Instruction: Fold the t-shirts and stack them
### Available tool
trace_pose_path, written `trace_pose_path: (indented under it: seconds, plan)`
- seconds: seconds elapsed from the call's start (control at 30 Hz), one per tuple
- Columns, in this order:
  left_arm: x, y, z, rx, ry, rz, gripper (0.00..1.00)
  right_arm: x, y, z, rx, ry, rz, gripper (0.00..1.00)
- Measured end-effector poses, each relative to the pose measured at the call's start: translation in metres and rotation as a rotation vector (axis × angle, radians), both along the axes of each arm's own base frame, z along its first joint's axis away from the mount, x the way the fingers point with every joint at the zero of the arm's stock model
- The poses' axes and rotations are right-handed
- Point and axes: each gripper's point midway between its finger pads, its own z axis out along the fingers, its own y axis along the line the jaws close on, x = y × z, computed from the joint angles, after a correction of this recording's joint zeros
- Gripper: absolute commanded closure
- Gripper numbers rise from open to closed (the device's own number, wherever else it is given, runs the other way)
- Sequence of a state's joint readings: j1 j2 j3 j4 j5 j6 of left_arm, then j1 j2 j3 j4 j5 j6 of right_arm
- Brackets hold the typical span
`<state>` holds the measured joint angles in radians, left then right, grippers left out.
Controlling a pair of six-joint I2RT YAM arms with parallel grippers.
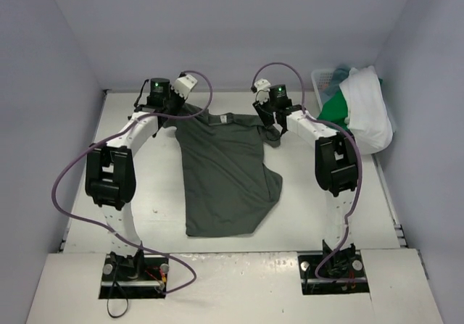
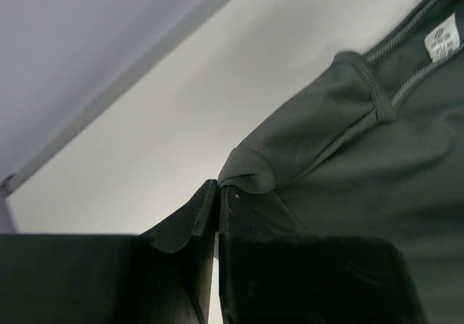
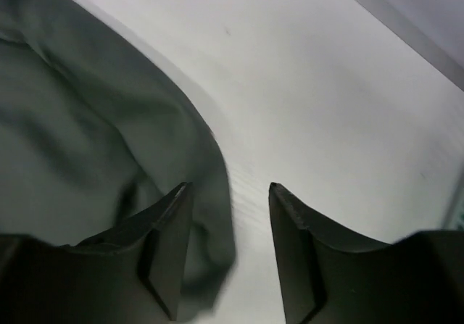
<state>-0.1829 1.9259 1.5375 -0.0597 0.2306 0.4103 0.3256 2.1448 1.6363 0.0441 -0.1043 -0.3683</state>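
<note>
Two arms reach over the far half of the table (image 1: 348, 215). At left, the left gripper (image 2: 219, 188) is pressed together on a fold of cloth at the shoulder of the dark grey-green t-shirt (image 1: 225, 172). That garment lies mid-table, collar to the far side and hem toward the bases, with its right sleeve creased. The right gripper (image 3: 230, 186) stands with jaws spread and holds nothing, and the sleeve edge lies beneath its inner finger. At far right, the basket (image 1: 319, 85) holds a bright green t-shirt (image 1: 335, 110) with a white t-shirt (image 1: 366, 114) draped over it.

Assessment: the cloth is light, limp and thin. It will sag and bunch if taken at one point. A hold at both shoulder seams, or at matching hem corners, should keep it flat.
</note>
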Motion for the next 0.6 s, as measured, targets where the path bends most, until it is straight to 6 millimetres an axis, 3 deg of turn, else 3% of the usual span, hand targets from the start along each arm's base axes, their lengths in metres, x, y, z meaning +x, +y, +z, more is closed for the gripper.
trace_pose_path:
  seconds: [0.13,0.2,0.3,0.4,0.47,0.6]
  plan:
    - [-0.002,0.016,0.008,0.075,-0.035,0.042,1.0,-0.024,-0.016,0.008,-0.067,-0.017,-0.071,0.54]
    - [-0.009,0.022,0.004,0.105,-0.018,0.055,1.0,-0.046,-0.008,0.015,-0.067,0.008,-0.036,0.55]
    - [-0.023,0.03,-0.008,0.142,0.022,0.064,1.0,-0.089,0.023,0.035,-0.037,0.064,0.102,0.54]
    - [-0.042,0.036,-0.023,0.169,0.079,0.067,1.0,-0.151,0.07,0.055,-0.031,0.109,0.321,0.53]
    - [-0.055,0.041,-0.028,0.183,0.107,0.074,1.0,-0.204,0.104,0.057,-0.051,0.14,0.487,0.53]
    - [-0.073,0.051,-0.027,0.213,0.124,0.087,1.0,-0.334,0.157,0.032,-0.123,0.254,0.845,0.58]
